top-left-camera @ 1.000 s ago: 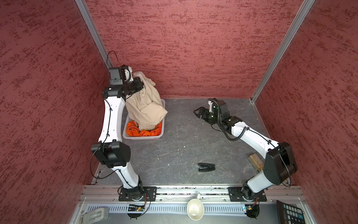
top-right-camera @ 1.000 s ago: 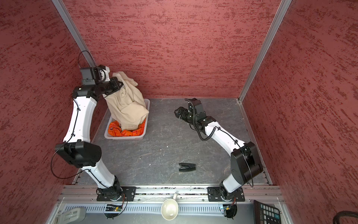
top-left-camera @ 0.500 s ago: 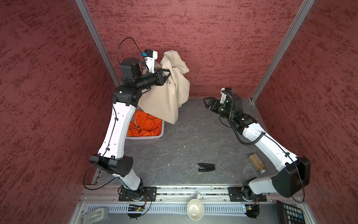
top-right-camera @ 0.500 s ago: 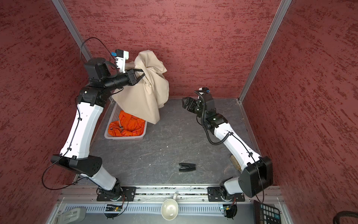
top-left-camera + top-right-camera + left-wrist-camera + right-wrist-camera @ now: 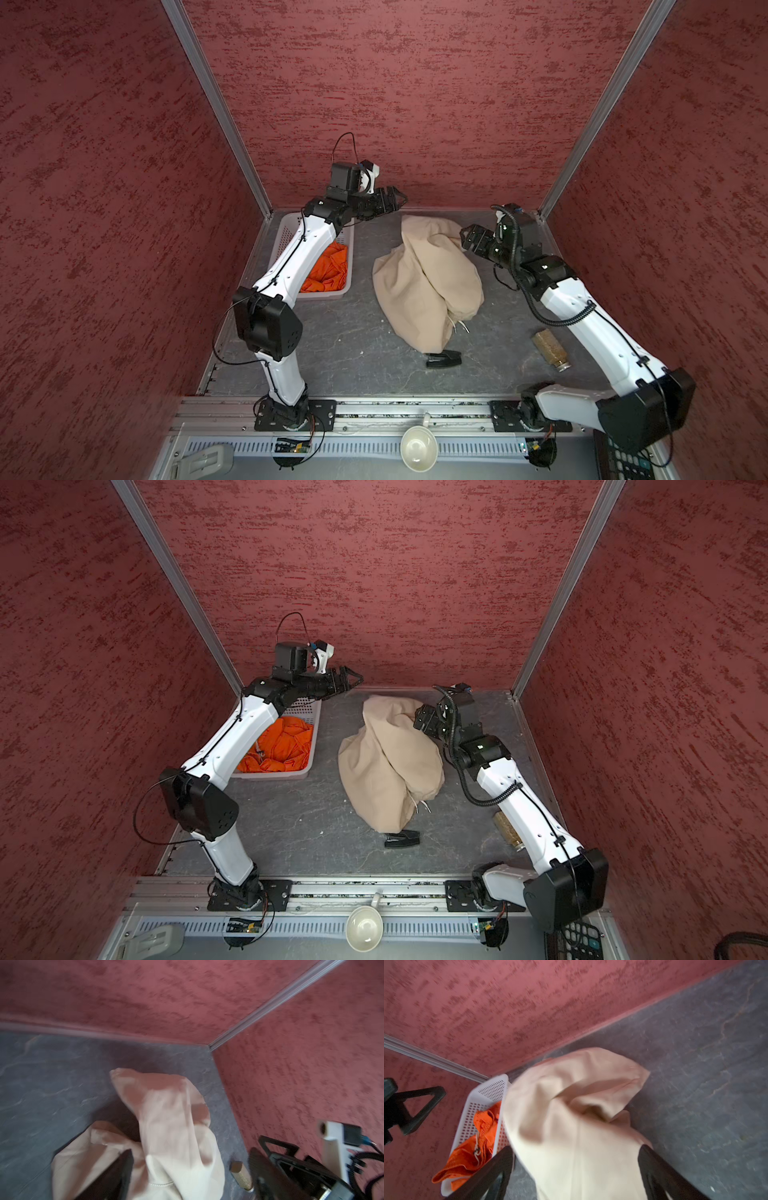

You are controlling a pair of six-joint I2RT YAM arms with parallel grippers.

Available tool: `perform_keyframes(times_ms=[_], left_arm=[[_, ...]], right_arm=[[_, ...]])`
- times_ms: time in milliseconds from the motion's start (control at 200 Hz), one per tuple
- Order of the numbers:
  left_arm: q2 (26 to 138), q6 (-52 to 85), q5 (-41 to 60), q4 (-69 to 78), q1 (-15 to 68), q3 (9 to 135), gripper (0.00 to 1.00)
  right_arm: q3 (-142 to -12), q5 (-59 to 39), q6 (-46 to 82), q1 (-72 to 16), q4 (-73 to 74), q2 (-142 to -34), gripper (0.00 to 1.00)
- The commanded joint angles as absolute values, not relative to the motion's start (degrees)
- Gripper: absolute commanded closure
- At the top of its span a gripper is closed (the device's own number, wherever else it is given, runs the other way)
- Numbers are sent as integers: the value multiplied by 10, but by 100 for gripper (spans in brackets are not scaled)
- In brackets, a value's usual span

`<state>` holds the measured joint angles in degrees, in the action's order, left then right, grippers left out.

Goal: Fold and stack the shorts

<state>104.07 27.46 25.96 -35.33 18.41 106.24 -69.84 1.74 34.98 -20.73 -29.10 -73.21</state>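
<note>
beige shorts (image 5: 428,282) heaped loose, orange shorts (image 5: 328,270) bunched in basket (image 5: 286,230); left tool (image 5: 397,201) wide, right tool (image 5: 466,240) wide

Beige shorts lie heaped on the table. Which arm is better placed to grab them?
Right, I'd say. The right gripper, open, sits at the far edge of the beige shorts; the left gripper, also open, hangs apart near the back wall.

Diffuse overhead light is filling both top views evenly; only a soft shadow is gathering under the beige shorts (image 5: 428,282) on the grey floor (image 5: 353,332), and wide-angle perspective is splaying the wall posts (image 5: 216,104) outward. In both wrist views, motion blur is smearing the cloth folds and the red walls (image 5: 187,991), and the orange shorts (image 5: 467,1157) are appearing softened.
</note>
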Motion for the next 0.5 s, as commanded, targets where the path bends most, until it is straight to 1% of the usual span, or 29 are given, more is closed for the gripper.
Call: perform_keyframes(times_ms=[0, 165, 215, 296, 386, 426, 491], left_arm=[[1031, 262, 212, -404, 168, 1040, 0], [1000, 258, 195, -399, 156, 982, 0], [992, 259, 193, -399, 152, 967, 0], [980, 260, 189, -397, 149, 943, 0], [969, 263, 188, -391, 146, 919, 0], [965, 264, 187, -387, 145, 910, 0], [959, 265, 186, -385, 142, 902, 0]], right_arm=[[-705, 15, 338, -233, -374, -761, 4], [-715, -29, 328, -308, -433, -823, 3], [-718, -26, 330, -330, -453, -852, 3], [-726, -33, 328, -349, -469, -893, 2], [-731, -57, 322, -355, -455, -942, 2], [-733, -57, 323, -356, -449, -964, 7], [-741, -46, 325, -356, -445, -1001, 24]])
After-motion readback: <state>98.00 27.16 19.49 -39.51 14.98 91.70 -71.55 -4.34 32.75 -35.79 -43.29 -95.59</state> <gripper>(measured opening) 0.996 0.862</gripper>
